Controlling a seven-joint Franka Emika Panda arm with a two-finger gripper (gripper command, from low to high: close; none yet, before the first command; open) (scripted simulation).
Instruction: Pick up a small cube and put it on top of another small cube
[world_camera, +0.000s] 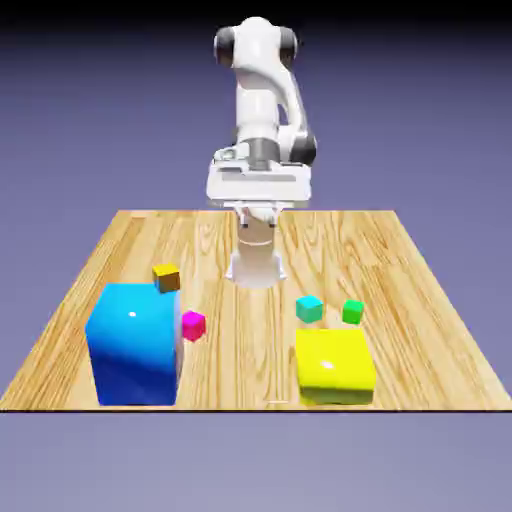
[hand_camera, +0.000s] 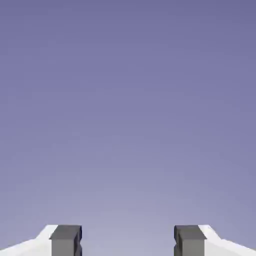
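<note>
Cyan and glossy, the small cube (world_camera: 309, 309) is sitting behind the yellow block (world_camera: 334, 367), probably feeling light, stiff and slippery, inviting a grip across opposite sides; the empty gripper (hand_camera: 128, 241) is hanging apart.

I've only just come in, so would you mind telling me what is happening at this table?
The robot arm is handling nothing at this moment: its end effector is open and empty, raised above the wooden table. The teal cube and the orange-brown cube sit apart, so the stacking is not yet done.
</note>
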